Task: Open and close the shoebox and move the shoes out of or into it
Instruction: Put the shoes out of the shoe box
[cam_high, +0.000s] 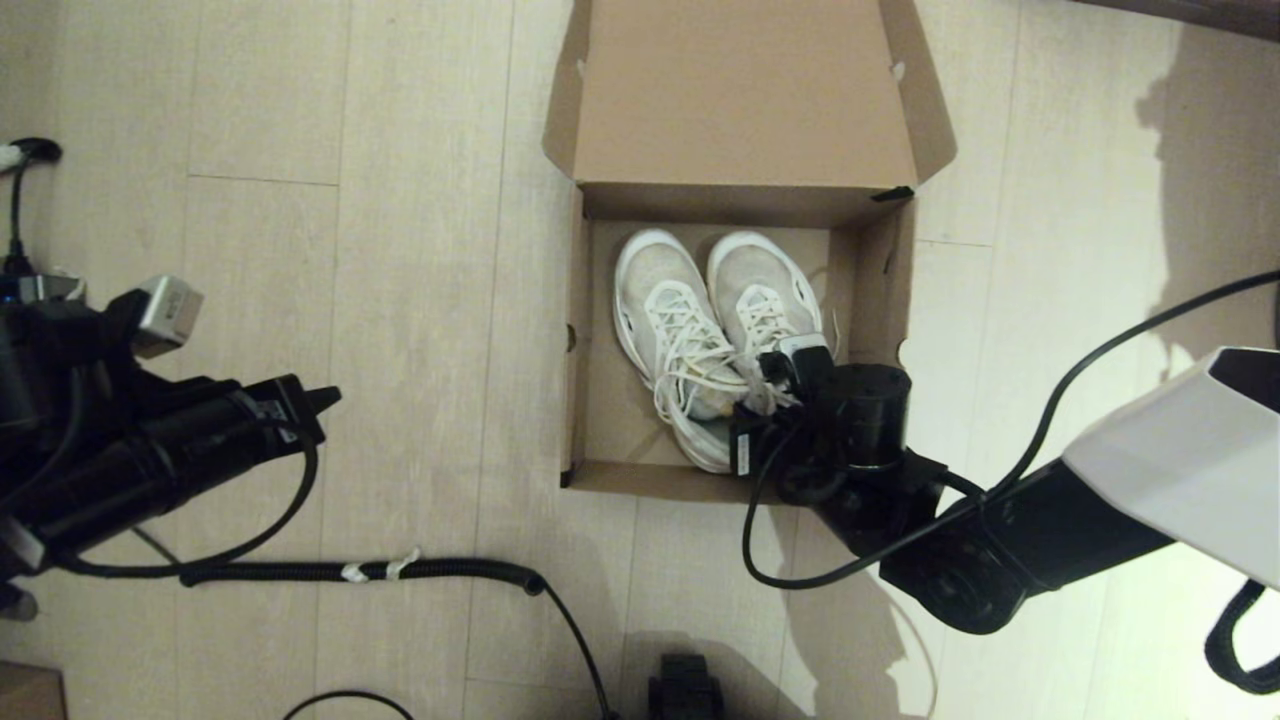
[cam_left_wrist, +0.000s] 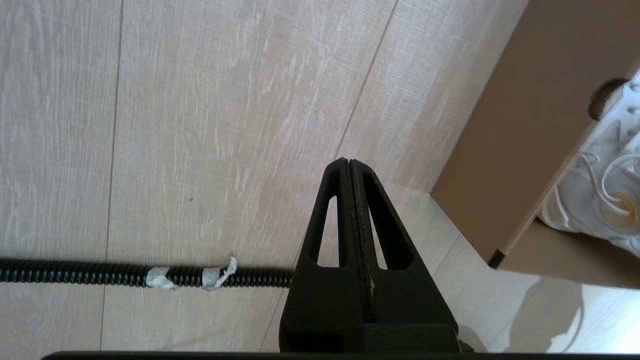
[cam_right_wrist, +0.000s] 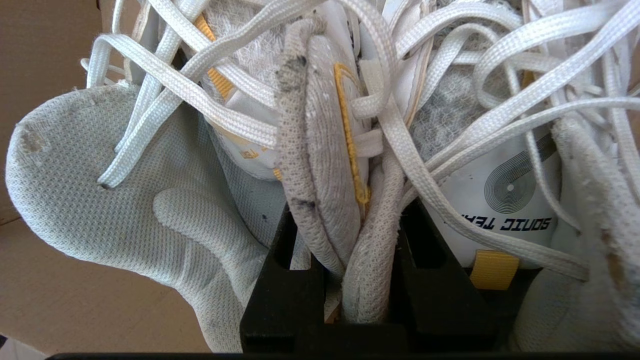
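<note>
Both white mesh lace-up sneakers (cam_high: 700, 330) lay inside the open brown cardboard shoebox (cam_high: 585, 400), their collars pinched together by the right hand (cam_right_wrist: 357, 270), apparently so the pair could move as one.

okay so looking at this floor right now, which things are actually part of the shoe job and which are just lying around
Part of the job:
shoebox, lid open
shoes, inside it
right hand, clamped on both shoes' collars

Just lying about:
black ribbed cable
left hand, parked over the floor
</note>
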